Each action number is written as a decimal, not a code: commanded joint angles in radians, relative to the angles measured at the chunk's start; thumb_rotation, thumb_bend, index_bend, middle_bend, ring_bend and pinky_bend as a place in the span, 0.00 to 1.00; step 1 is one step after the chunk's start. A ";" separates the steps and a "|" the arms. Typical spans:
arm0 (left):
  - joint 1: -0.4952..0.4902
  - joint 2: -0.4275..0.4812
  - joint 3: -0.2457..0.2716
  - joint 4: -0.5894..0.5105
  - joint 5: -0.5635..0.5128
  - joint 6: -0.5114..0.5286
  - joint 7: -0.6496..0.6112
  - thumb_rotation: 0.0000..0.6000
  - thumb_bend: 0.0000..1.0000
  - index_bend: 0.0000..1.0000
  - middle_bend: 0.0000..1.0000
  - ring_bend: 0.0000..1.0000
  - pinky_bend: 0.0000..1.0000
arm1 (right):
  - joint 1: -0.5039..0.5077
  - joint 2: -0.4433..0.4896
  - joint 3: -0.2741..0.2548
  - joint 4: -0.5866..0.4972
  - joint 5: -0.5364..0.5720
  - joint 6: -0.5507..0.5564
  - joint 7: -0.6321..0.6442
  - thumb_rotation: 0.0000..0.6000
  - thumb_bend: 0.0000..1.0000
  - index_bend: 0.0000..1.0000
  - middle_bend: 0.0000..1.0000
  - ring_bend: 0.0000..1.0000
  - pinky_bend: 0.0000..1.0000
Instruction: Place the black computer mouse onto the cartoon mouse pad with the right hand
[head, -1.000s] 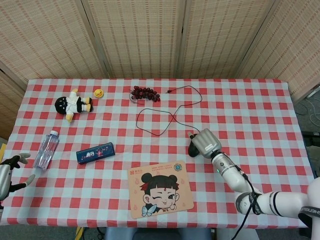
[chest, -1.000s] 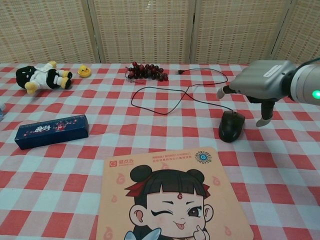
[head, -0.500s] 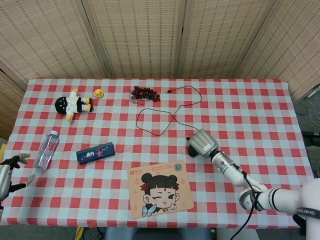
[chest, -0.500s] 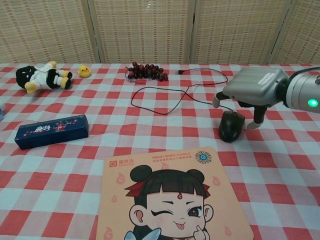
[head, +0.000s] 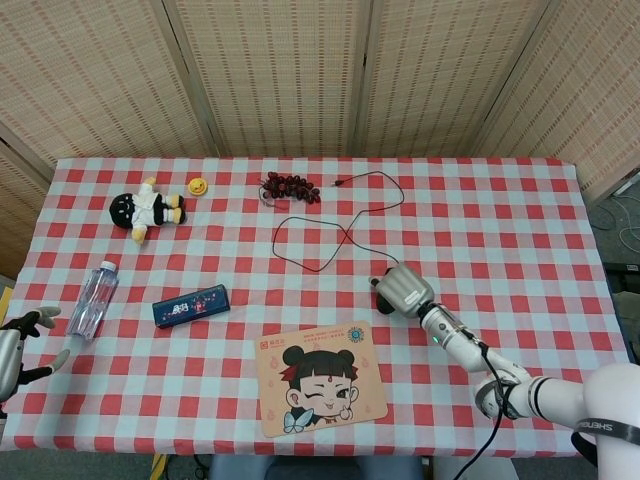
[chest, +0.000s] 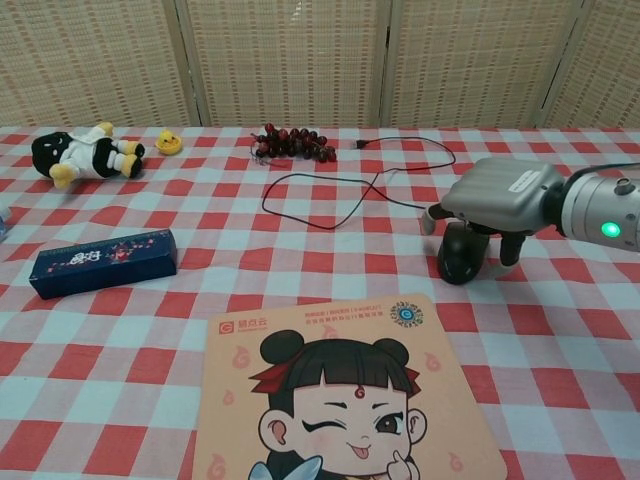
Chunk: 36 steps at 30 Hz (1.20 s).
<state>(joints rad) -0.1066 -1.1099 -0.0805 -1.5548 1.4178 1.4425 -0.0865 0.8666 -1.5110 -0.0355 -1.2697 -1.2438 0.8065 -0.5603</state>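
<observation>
The black computer mouse (chest: 458, 260) lies on the checked tablecloth, its cable (chest: 340, 195) looping away toward the back. My right hand (chest: 497, 195) hangs low over the mouse's top; a finger stands on each side of it with small gaps, and the mouse stays on the cloth. From the head view only a sliver of the mouse (head: 380, 298) shows beside the right hand (head: 403, 290). The cartoon mouse pad (chest: 350, 390) (head: 320, 390) lies front and left of the mouse, nothing on it. My left hand (head: 20, 345) stays at the table's left edge, fingers spread, holding nothing.
A blue box (chest: 102, 262) and a water bottle (head: 92, 300) lie on the left. A plush doll (chest: 80, 153), a small yellow toy (chest: 168, 143) and a bunch of dark red grapes (chest: 295, 143) sit along the back.
My right hand has sunk down and slightly left, from above and beside the mouse to closely over it with fingers either side. The mouse and the left hand have not moved.
</observation>
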 joint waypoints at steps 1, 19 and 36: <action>0.000 0.000 0.000 0.000 0.000 0.000 -0.001 1.00 0.23 0.37 0.43 0.47 0.65 | -0.002 -0.006 0.004 0.007 -0.003 -0.004 0.002 1.00 0.00 0.26 1.00 1.00 1.00; 0.000 0.002 -0.001 -0.001 -0.002 -0.002 -0.004 1.00 0.23 0.37 0.43 0.47 0.65 | -0.009 -0.028 0.038 0.034 0.041 -0.023 -0.058 1.00 0.00 0.31 1.00 1.00 1.00; 0.000 0.001 -0.002 0.002 -0.006 -0.005 -0.005 1.00 0.23 0.37 0.43 0.47 0.65 | -0.017 -0.015 0.054 0.003 0.028 0.004 -0.074 1.00 0.00 0.51 1.00 1.00 1.00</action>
<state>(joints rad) -0.1067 -1.1094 -0.0822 -1.5529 1.4120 1.4375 -0.0915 0.8501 -1.5308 0.0169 -1.2591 -1.2108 0.8049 -0.6322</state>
